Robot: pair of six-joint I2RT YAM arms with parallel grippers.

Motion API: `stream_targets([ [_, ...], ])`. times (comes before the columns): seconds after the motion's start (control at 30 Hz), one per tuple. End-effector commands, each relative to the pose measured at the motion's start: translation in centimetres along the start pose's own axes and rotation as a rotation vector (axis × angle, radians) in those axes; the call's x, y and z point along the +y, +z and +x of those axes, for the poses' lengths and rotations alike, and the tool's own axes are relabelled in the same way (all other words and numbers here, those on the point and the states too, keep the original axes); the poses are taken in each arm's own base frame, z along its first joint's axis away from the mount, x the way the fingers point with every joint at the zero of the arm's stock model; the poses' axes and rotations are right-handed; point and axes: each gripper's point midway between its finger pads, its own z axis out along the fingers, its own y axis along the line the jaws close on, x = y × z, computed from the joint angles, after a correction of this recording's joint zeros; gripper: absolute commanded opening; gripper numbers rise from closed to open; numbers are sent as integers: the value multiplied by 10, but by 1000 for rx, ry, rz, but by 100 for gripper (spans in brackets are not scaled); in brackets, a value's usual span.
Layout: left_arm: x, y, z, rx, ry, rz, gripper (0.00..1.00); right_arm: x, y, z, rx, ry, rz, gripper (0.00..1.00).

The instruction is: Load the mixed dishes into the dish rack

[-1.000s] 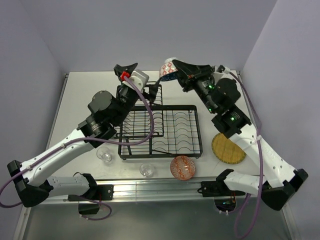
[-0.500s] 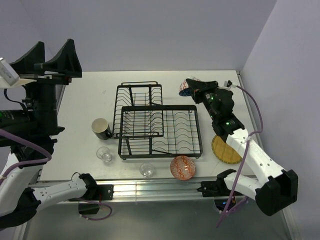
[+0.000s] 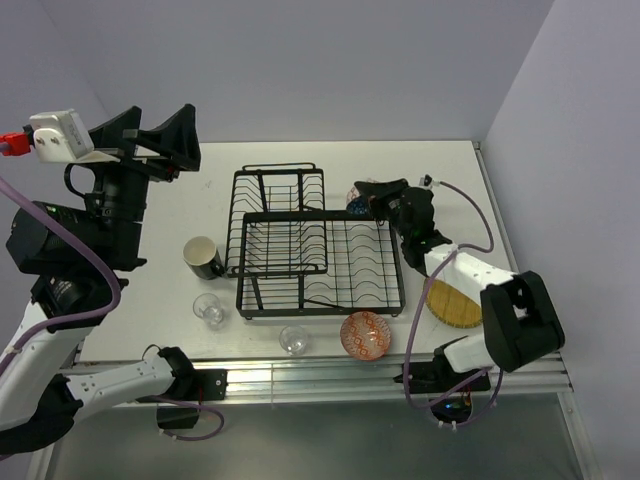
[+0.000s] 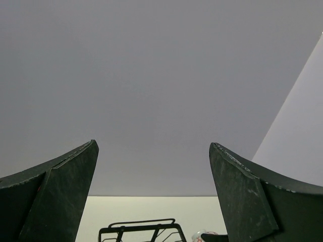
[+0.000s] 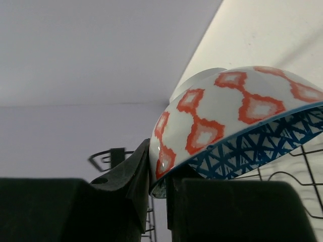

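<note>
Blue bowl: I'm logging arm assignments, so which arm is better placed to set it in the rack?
Right. The right end effector is shut on the bowl by its rim, close by the rack, at its far edge. The left end effector is open, empty, high off to the left.

The left gripper [image 3: 163,112] hangs high, jaws wide; right gripper [image 3: 366,193] low, pinched narrow

Dish rack [image 3: 340,260]: black wire, smaller raised section on the far left of the larger base; stood mid-table.
Small blue patterned bowl [image 5: 237,126]: blue lattice inside, orange-red diamonds outside; tilted on edge at the rack's far right corner, rim pinched by the right gripper [image 5: 159,171].
Orange-red patterned bowl [image 3: 366,335]: lay just before the rack's near right corner.
Yellow plate [image 3: 455,297]: flat, right of the rack.
Black mug [image 3: 203,257]: left of the rack, cream inside showing.
Glass cups [image 3: 209,308] [image 3: 294,340]: near the rack's near left corner and near edge, apart.
</note>
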Motion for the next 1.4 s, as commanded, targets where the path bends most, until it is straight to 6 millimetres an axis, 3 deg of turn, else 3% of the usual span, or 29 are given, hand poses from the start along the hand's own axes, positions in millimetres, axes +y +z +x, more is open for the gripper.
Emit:
stream_targets([
  [0.0,3,-7,-2,20,-18,2,98,45,2,1,-7,-14,-197,0],
  [0.1,10,-10,-1,25,6,-21,99,39,11,10,7,-2,-186,0],
  [0.23,19,-13,2,31,67,-44,99,37,14,38,25,60,-216,0],
  [0.57,12,-18,15,89,43,-3,99,23,18,75,10,215,-230,0],
  [1.03,11,-28,8,120,41,42,98,4,24,113,2,325,-265,0],
  [1.37,11,-32,7,134,63,60,99,-3,31,120,-20,299,-252,0],
])
